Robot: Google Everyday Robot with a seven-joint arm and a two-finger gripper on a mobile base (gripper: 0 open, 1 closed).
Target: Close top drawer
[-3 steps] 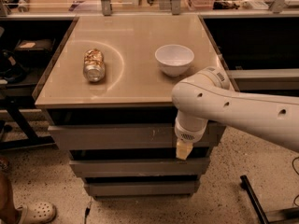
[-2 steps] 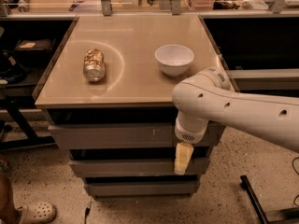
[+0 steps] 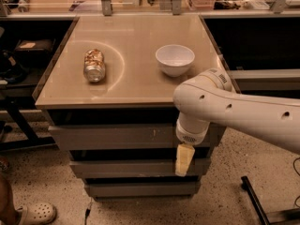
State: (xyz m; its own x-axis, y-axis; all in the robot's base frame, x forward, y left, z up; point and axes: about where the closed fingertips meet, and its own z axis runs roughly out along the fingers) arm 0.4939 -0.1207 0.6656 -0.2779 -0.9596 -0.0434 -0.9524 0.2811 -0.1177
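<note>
The top drawer (image 3: pixel 117 136) is the widest grey front of the cabinet, just under the tan tabletop (image 3: pixel 136 86), with small pale scuffs. A dark gap shows above it, and its floor is hidden. Two narrower grey drawer fronts (image 3: pixel 126 167) lie below it. My white arm (image 3: pixel 234 109) reaches in from the right across the cabinet's right front corner. My gripper (image 3: pixel 184 159) hangs downward from the wrist, just below the top drawer's front at its right end and in front of the middle drawer.
A crushed can (image 3: pixel 94 65) lies on its side on the tabletop's left and a white bowl (image 3: pixel 175 58) stands at its right. A pale shoe (image 3: pixel 37 213) is on the floor at lower left. A black stand leg (image 3: pixel 255 200) is at lower right.
The gripper has opened a little wider, from mostly open to fully open. The arm and the drawers look unmoved.
</note>
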